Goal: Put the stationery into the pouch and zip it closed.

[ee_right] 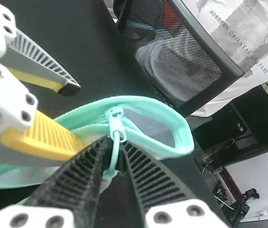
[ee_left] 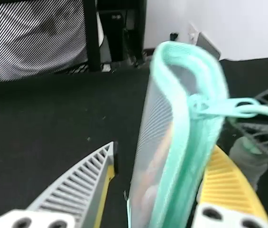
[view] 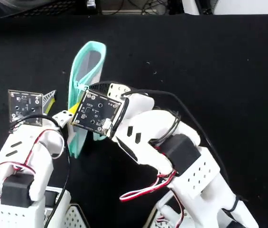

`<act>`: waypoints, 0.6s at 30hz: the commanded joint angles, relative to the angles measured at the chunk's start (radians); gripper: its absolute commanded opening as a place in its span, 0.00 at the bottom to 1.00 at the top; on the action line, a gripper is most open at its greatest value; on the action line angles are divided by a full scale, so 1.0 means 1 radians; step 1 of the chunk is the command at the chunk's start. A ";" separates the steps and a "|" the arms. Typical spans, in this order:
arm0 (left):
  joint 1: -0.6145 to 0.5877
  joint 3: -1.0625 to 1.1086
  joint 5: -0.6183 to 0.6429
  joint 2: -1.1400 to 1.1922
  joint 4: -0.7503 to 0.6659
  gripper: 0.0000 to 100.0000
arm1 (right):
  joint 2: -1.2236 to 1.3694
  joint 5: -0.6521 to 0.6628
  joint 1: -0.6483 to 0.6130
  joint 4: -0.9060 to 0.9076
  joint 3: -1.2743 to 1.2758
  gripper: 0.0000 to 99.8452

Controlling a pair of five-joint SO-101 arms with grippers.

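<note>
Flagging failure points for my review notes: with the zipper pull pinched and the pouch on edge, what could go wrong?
1. The left hand is open, only its yellow finger against the pouch, so a tug may drag or topple the pouch instead of zipping it shut.
2. The right hand pinches the thin zipper pull near its fingertips; it could slip free, leaving the far end unzipped.

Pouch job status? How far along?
Done: the stationery seems loaded; blurred orange shapes show through the pouch wall. In hand: the right gripper pinches the zipper pull, and the left gripper sits open around the pouch, one pad against it. Left: the mouth beyond the pull gapes open, so most of the zip remains.
</note>
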 commanded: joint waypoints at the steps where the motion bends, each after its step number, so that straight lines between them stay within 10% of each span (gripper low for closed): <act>1: 0.013 0.015 0.002 -0.009 -0.080 0.30 | 0.002 0.000 -0.009 0.006 -0.039 0.01; 9: 0.025 0.022 -0.008 -0.011 -0.077 0.05 | 0.002 0.000 -0.009 0.003 -0.038 0.01; 18: 0.088 0.025 -0.077 -0.011 0.020 0.03 | 0.004 -0.005 -0.003 -0.055 -0.041 0.01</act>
